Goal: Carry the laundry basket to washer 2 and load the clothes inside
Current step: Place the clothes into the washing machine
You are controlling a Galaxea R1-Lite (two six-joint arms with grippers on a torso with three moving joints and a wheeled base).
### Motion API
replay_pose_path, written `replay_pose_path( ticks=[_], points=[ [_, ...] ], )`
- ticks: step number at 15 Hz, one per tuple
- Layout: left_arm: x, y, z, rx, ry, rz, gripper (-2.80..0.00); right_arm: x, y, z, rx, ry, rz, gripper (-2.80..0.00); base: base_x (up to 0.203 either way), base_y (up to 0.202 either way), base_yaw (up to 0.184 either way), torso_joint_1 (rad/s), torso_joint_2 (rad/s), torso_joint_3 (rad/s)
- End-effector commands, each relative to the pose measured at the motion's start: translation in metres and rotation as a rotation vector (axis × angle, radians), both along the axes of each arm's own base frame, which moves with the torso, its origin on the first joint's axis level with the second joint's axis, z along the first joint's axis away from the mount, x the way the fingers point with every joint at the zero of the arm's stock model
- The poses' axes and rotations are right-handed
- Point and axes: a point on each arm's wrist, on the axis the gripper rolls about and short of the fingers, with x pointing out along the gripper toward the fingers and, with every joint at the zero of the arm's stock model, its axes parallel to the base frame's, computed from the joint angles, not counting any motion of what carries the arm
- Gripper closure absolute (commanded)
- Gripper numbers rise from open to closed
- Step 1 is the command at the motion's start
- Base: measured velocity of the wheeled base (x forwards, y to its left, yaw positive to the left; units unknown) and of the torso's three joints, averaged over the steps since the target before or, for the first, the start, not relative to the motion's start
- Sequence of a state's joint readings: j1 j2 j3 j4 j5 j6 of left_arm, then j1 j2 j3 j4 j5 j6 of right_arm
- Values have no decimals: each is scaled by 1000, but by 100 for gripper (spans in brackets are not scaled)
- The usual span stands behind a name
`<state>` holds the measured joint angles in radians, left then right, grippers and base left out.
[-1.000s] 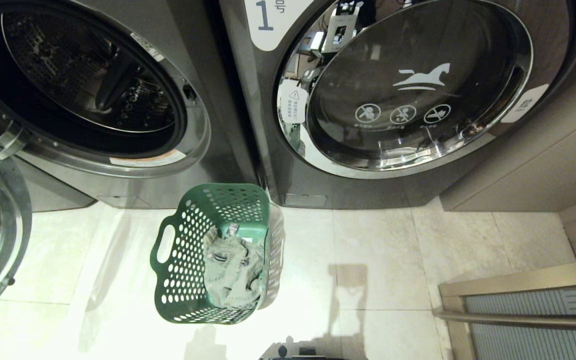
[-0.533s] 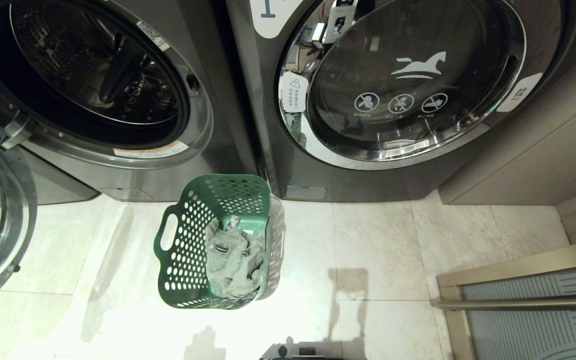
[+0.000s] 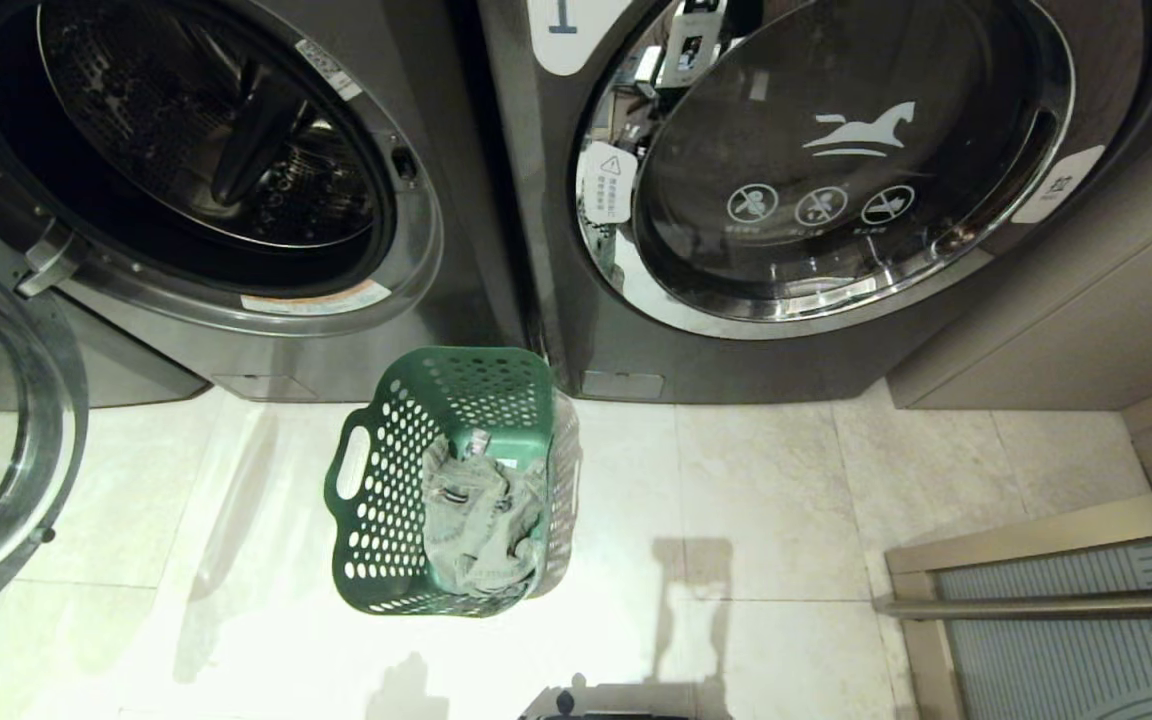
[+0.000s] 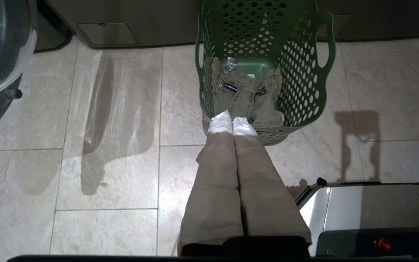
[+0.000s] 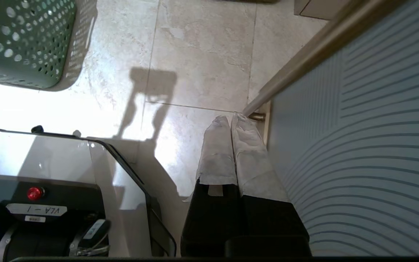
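View shifted left, things unmoved; basket (image 3: 451, 480) on floor before open washer (image 3: 206, 170). Your left gripper (image 4: 232, 122), right gripper (image 5: 233, 122) closed, empty.

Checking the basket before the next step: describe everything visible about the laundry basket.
The laundry basket is dark green plastic, pierced all over with round holes, with cut-out handles in its sides. It stands upright on the pale floor tiles, just before the gap between two washers. The clothes, pale grey-green fabric, lie crumpled inside. Neither gripper touches it.
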<state>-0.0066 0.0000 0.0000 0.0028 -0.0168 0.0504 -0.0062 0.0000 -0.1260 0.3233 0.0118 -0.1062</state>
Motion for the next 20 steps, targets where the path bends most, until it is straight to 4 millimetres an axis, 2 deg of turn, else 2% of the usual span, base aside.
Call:
replay_pose_path(
  ticks=[1, 20],
  points=[
    [0, 0, 0, 0, 3, 0, 0, 0, 0, 0, -3, 4, 1, 0, 1, 195, 1, -1, 7, 6],
    [0, 0, 0, 2, 2, -5, 0, 0, 0, 0, -8, 4, 5, 0, 0, 197, -2, 2, 3, 2]
  ],
)
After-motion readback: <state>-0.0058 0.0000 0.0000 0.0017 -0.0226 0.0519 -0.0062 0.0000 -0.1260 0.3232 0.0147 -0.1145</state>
